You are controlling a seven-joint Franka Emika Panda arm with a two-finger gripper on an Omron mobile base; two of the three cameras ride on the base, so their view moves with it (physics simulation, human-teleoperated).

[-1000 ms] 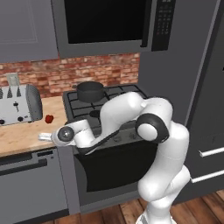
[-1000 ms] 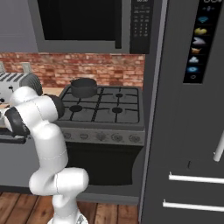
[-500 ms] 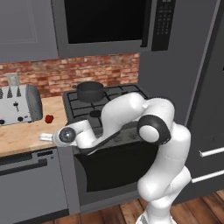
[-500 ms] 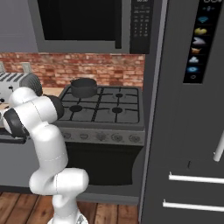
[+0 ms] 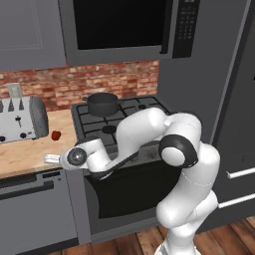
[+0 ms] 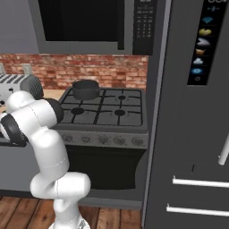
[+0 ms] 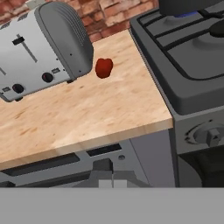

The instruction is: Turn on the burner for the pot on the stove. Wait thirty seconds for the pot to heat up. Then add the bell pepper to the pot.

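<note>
The dark grey pot (image 5: 103, 103) (image 6: 86, 89) stands on the back left burner of the stove (image 5: 130, 110) (image 6: 129, 118). In the hand view a blue glow shows under the pot (image 7: 188, 6). The small red bell pepper (image 5: 56, 135) (image 7: 104, 68) lies on the wooden counter between the toaster and the stove (image 7: 192, 74). My gripper (image 5: 49, 159) (image 7: 107, 174) hovers over the counter's front edge, a little in front of the pepper. It is shut with nothing in it.
A silver toaster (image 5: 21, 119) (image 7: 41, 46) (image 6: 21, 85) stands on the counter left of the pepper. Stove knobs (image 7: 209, 134) (image 6: 103, 139) line the front panel. A microwave (image 5: 119, 27) hangs above the stove and a tall fridge (image 6: 197, 134) stands to its right.
The hand has sunk very slightly over the counter's front edge. The pot and the pepper have not moved.
</note>
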